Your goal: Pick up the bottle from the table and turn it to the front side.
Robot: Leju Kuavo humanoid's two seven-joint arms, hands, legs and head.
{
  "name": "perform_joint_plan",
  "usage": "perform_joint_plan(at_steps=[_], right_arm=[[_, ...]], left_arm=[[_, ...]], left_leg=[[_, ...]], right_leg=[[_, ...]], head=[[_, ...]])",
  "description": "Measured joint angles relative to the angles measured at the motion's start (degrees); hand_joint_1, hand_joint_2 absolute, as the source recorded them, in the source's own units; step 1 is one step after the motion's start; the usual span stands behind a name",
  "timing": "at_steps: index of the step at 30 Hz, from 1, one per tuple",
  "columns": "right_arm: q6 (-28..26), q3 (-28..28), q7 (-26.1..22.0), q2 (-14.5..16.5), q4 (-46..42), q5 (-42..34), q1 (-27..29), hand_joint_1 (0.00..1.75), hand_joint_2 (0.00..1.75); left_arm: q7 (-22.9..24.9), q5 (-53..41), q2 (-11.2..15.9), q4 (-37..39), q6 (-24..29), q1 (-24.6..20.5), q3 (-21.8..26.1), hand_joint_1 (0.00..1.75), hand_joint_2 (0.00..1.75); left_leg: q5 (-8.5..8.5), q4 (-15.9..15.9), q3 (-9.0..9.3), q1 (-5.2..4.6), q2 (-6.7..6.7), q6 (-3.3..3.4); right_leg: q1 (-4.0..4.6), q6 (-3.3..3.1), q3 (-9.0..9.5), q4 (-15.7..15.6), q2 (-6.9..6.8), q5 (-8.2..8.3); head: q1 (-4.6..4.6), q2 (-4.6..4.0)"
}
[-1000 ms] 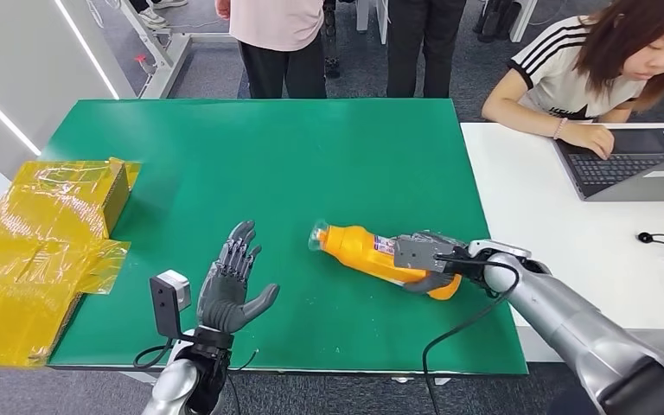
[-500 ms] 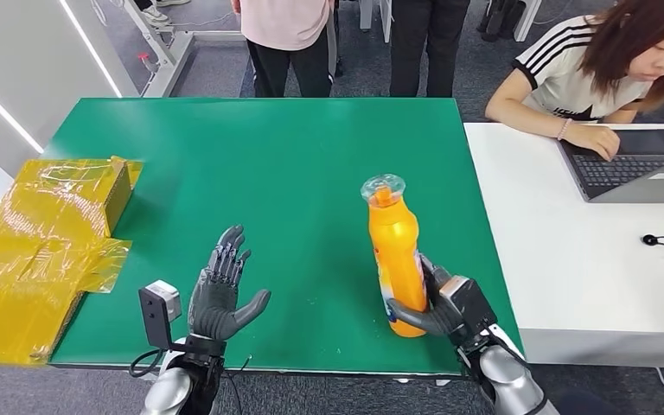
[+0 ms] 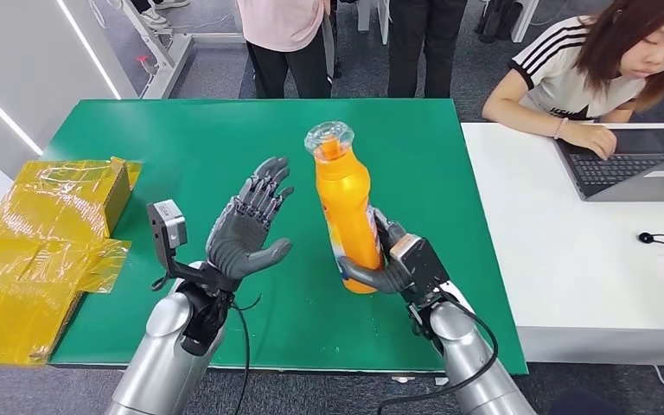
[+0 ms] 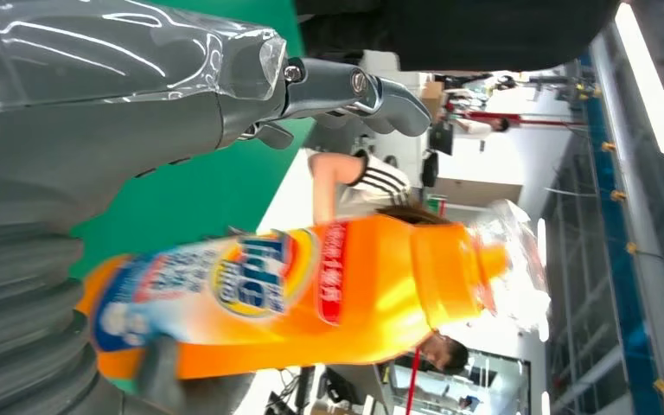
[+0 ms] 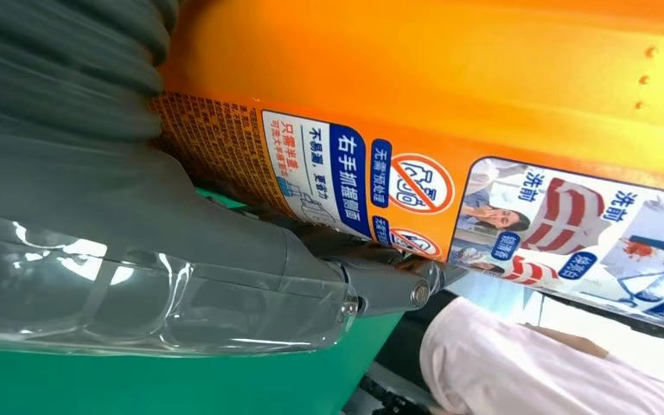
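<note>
Head view: the right hand [image 3: 395, 264] grips the lower part of an orange bottle [image 3: 346, 207] and holds it upright above the green tabletop [image 3: 225, 147], its fingers wrapped around the base. The bottle's top, wrapped in clear plastic, points toward the far side. The left hand [image 3: 246, 229] is raised just left of the bottle, palm turned toward it, fingers spread and holding nothing; a gap separates it from the bottle. A yellow box [image 3: 43, 251] wrapped in plastic film sits at the left edge of the tabletop. To the right stands a white table [image 3: 562, 251] where a person [image 3: 605, 60] types on a laptop [image 3: 631, 164]. Two more people stand at the far side.

Left wrist view: the bottle [image 4: 311, 294] lies close in front of the camera, its printed front label facing this hand. The left hand's thumb [image 4: 354, 86] reaches out clear of the bottle.

Right wrist view: the bottle's back label [image 5: 450, 199], with small print and pictures, faces the right palm. The thumb [image 5: 225, 259] presses against the bottle, with the green tabletop beneath.
</note>
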Motion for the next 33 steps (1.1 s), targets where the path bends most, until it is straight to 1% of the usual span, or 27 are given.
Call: perform_joint_plan(at_steps=[5,8,11,16,21,25,30,33], right_arm=[[0.41,2.91,0.64,1.54,2.85,1.78,-2.82,1.75,1.75],[0.38,6.12,1.81,3.54,5.26,4.12,-5.70,1.75,1.75],[-0.45,9.42,2.38,4.99,7.68,5.64,-8.23,1.75,1.75],[-1.38,13.56,2.50,5.74,10.50,6.03,-10.12,1.75,1.75],[-2.29,14.65,3.02,5.82,12.48,5.43,-11.05,1.75,1.75],[-2.81,14.67,3.13,5.64,13.34,4.76,-11.12,1.75,1.75],[-3.36,14.67,3.86,4.78,13.54,4.40,-10.72,1.75,1.75],[-3.86,14.86,4.40,4.02,13.10,4.19,-9.92,1.75,1.75]], left_arm=[[0.81,0.78,0.02,0.76,-1.21,-2.94,-0.73,0.00,1.75],[2.48,1.43,0.00,1.15,-1.57,-6.19,-1.37,0.00,1.75],[3.51,1.10,0.19,1.57,-0.95,-8.34,-1.45,0.00,1.75],[3.17,-2.31,0.88,3.39,1.54,-10.01,-1.45,0.00,1.75],[2.67,-3.63,1.14,6.74,1.47,-11.51,-1.51,0.00,1.75],[2.90,-3.89,1.13,9.51,0.29,-13.37,-2.38,1.75,1.75],[3.30,-2.95,1.31,11.44,-1.16,-14.81,-3.70,1.75,1.75],[4.98,0.47,1.55,12.15,-4.04,-15.69,-4.41,1.75,1.75]], left_leg=[[-0.01,0.00,-0.12,0.00,0.07,0.00],[-0.01,0.00,-0.12,0.00,0.13,0.00],[0.01,0.00,-0.11,0.01,0.11,-0.02],[0.01,0.00,-0.12,0.00,0.13,-0.03],[0.01,0.01,-0.13,-0.01,0.12,-0.02],[0.01,0.03,-0.13,-0.01,0.12,-0.02],[0.01,0.04,-0.12,-0.01,0.12,-0.02],[0.00,0.03,-0.13,-0.01,0.12,-0.02]], right_leg=[[0.00,0.00,-0.11,0.02,0.09,0.00],[0.00,0.00,-0.16,0.02,0.16,0.00],[0.00,0.00,-0.16,0.03,0.13,0.00],[0.00,0.00,-0.17,0.03,0.16,0.00],[-0.01,0.00,-0.17,0.01,0.14,0.00],[-0.01,0.00,-0.17,0.01,0.15,0.00],[-0.01,0.00,-0.17,0.01,0.16,0.00],[-0.01,0.00,-0.18,0.01,0.15,0.00]], head=[[0.02,0.00],[0.01,0.00],[0.00,0.00],[0.01,0.00],[0.01,0.00],[0.01,0.00],[0.01,0.00],[0.01,0.00]])
